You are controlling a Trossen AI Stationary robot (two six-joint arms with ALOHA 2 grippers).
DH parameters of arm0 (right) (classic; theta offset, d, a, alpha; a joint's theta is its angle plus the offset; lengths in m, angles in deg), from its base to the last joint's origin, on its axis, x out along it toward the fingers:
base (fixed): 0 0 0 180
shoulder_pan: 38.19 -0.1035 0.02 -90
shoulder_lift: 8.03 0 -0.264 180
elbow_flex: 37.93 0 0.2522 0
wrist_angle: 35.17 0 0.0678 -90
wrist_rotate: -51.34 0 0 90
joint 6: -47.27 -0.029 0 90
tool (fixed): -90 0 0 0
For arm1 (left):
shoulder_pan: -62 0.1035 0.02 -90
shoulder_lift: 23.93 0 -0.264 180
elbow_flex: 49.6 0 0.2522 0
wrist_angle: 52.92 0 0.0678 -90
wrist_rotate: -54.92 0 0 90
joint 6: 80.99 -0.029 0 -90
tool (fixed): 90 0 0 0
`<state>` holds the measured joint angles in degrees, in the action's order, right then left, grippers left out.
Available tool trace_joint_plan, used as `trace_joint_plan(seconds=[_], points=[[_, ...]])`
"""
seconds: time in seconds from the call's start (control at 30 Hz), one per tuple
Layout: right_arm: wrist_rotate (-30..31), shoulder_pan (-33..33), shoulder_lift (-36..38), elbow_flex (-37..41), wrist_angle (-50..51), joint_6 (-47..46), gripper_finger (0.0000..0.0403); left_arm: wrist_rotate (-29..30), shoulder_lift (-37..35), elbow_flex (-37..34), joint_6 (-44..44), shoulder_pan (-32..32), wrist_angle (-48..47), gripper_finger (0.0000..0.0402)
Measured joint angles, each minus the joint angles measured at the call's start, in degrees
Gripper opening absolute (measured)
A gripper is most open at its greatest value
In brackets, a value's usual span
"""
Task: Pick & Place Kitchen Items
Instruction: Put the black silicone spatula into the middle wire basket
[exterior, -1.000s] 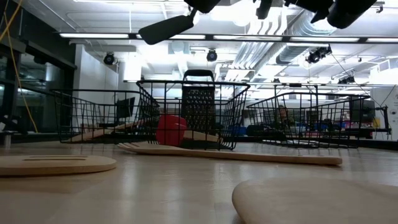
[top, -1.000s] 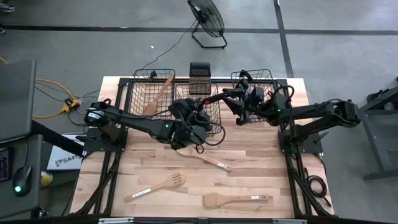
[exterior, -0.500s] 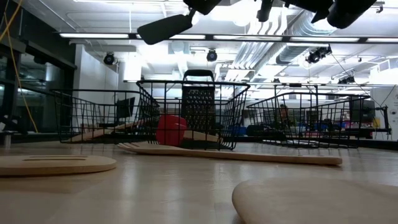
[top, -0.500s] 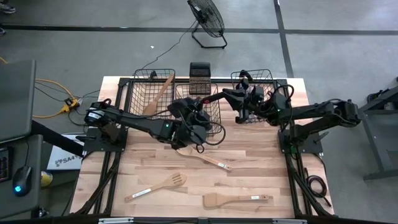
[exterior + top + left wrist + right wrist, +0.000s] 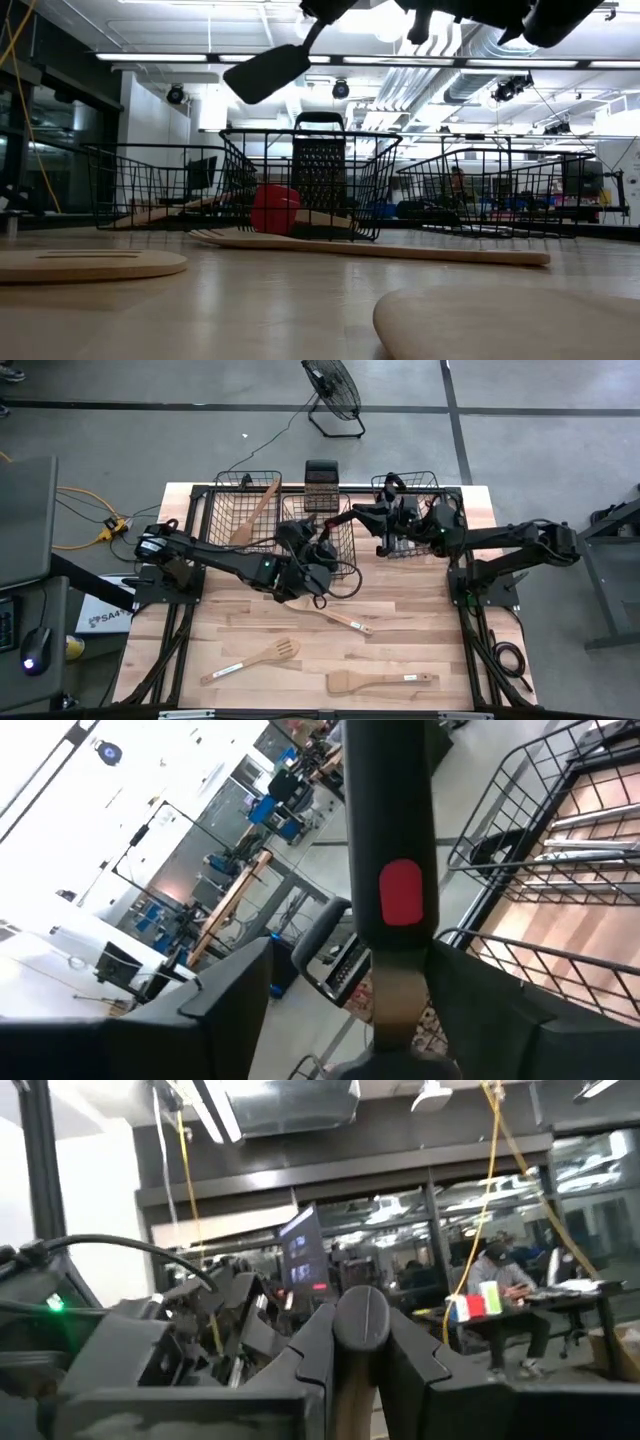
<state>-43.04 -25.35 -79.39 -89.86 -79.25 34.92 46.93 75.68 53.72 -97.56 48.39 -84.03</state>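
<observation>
High view shows both arms meeting above the middle wire basket (image 5: 325,525) at the back of the tabletop (image 5: 400,620), with a black spatula (image 5: 345,518) stretched between them. The right tool (image 5: 383,520) is closed on the handle end of that spatula; in the right wrist view the round handle end (image 5: 361,1320) sits pinched between the two fingers (image 5: 310,1350). The left tool (image 5: 318,540) has its fingers spread wide, and in the left wrist view the dark handle with a red patch (image 5: 400,892) runs up between them without being clamped. In the low view the spatula's black blade (image 5: 268,72) hangs in the air above the basket, which holds a grater (image 5: 318,165) and a red utensil (image 5: 274,208). A wooden spatula (image 5: 250,515) lies in the left basket (image 5: 235,510). Three more wooden utensils lie on the open tabletop: a spoon (image 5: 330,615) just in front of the middle basket, a slotted spatula (image 5: 252,658) and a flat spatula (image 5: 378,681) nearer the front edge.
</observation>
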Motion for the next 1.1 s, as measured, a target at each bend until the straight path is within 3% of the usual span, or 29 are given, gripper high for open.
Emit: trace_joint_plan(seconds=[0.17, 0.3, 0.47, 0.63, 0.73, 0.97, 1.1], points=[[-6.0, 4.0, -0.2, -3.3, 11.1, -1.0, 0.004, 1.9, -1.1, 0.0, 0.6, -1.1, -3.4, 0.025], [-10.9, 6.6, -0.1, -6.0, 17.9, 0.9, 0.004, 1.4, -2.5, -0.1, 7.4, -2.3, -11.4, 0.0238], [-14.8, 9.3, 0.0, -6.2, 19.7, 0.4, 0.004, -1.6, -6.8, 0.1, 26.5, -3.4, -25.4, 0.0218], [-23.5, 13.5, -0.2, -6.2, 20.7, -1.0, 0.004, -9.3, -9.4, 0.0, 46.4, -3.3, -40.5, 0.0201], [-27.0, 15.0, -0.3, -6.2, 20.8, 0.4, 0.004, -11.2, -10.2, 0.1, 53.8, -3.3, -45.8, 0.0193], [-41.7, 17.7, -0.7, -6.2, 17.5, 6.3, 0.004, -13.8, -10.0, 0.0, 60.6, -3.3, -50.1, 0.0186], [-43.9, 17.6, -3.5, -6.1, 13.0, 6.7, 0.004, -13.9, -9.9, 0.0, 60.6, -3.3, -49.6, 0.0186]])
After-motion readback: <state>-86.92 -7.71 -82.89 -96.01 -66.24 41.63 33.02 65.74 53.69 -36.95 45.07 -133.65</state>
